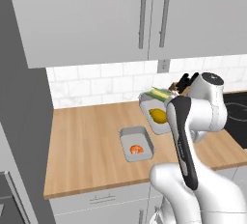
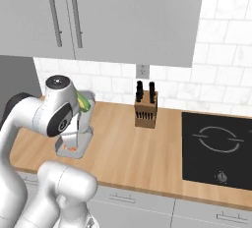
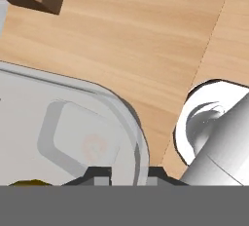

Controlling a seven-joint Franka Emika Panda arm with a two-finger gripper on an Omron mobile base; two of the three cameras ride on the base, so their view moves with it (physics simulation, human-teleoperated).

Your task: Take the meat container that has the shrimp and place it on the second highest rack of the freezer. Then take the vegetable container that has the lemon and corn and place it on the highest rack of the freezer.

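Wooden tabletop (image 1: 87, 141) spans below grey cabinets. Left base view: meat container (image 1: 136, 144) with shrimp (image 1: 137, 149) sits mid-tabletop; vegetable container (image 1: 155, 110) holds lemon (image 1: 158, 116), corn (image 1: 161, 94). Right base view: knife block (image 2: 145, 110), cooktop (image 2: 216, 148). Hand (image 3: 127, 172) state: holding the vegetable container.

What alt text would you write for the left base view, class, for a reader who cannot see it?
A white robot arm rises over a wooden counter holding one grey container and grips another above it: the nearer one holds a shrimp, the farther one a lemon and corn. Grey cabinets hang above.
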